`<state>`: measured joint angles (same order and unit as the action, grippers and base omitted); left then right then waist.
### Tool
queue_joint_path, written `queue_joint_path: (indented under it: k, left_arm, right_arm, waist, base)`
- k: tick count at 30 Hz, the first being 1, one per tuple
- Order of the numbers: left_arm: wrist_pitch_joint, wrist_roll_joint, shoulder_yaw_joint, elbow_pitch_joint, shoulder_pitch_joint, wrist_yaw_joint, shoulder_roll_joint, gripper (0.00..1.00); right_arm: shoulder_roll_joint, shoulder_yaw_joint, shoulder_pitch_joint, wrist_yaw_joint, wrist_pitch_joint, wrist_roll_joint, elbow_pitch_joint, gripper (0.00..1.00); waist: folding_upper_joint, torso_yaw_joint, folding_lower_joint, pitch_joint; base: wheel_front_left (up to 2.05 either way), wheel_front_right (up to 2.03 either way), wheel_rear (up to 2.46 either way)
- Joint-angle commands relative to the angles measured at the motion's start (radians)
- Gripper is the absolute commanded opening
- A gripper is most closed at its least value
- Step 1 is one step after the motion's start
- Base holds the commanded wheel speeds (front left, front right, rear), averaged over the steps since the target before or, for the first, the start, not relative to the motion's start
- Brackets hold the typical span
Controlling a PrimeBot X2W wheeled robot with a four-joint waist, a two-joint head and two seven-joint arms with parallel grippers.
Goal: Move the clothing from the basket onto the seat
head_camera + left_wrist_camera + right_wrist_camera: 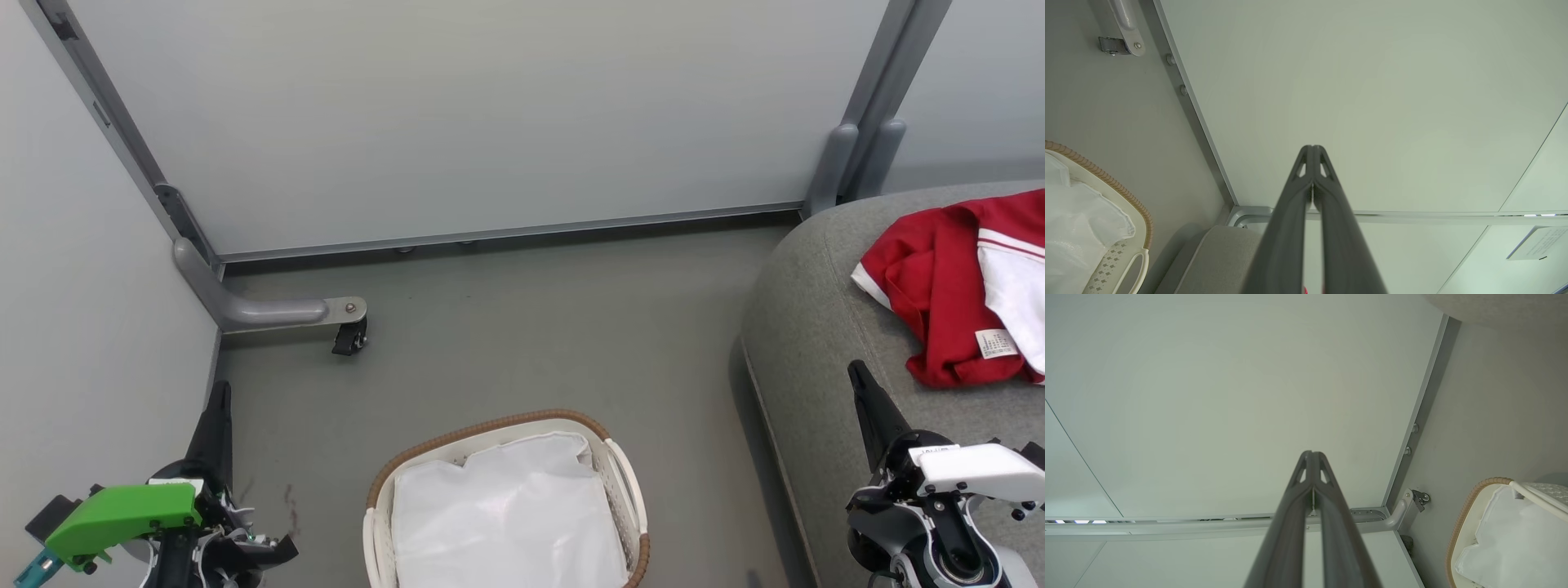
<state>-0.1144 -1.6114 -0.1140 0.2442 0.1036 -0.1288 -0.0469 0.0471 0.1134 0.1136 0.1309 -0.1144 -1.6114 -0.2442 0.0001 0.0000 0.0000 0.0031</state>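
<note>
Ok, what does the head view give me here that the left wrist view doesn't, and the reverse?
Head view adds the red-and-white clothing lying on the grey seat, and the right gripper, shut. Left wrist view adds a paper notice on the wall and the left gripper, tips shut, close up. Both share the white basket, just its liner visible inside, and a seat corner.

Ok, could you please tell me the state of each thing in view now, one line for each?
clothing, crumpled in a heap on the seat, outside the basket.
basket, upright on the floor, no clothing in the part that shows.
liner sheet, lying rumpled inside the basket.
seat, bearing the clothing.
left end effector, shut, holding nothing.
right end effector, shut, holding nothing.
</note>
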Motion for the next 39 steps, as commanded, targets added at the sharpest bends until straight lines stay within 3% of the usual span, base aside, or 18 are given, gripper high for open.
queue_joint_path:
  k: [1, 39]
  left_arm:
    - [-0.003, -0.003, -0.002, 0.0, 0.01, -0.004, -0.006, 0.0]
    - [-0.003, -0.003, -0.002, 0.0, 0.01, -0.003, -0.006, 0.0]
  right_arm:
    - [0.006, 0.002, -0.011, 0.0, -0.003, -0.003, 0.003, 0.0]
    - [0.006, 0.002, -0.011, 0.0, -0.003, -0.003, 0.003, 0.0]
  waist:
    - [-0.0001, 0.0, 0.0, 0.0]
    - [-0.0001, 0.0, 0.0, 0.0]
  base:
    - [0.0, 0.0, 0.0]
    - [0.0, 0.0, 0.0]
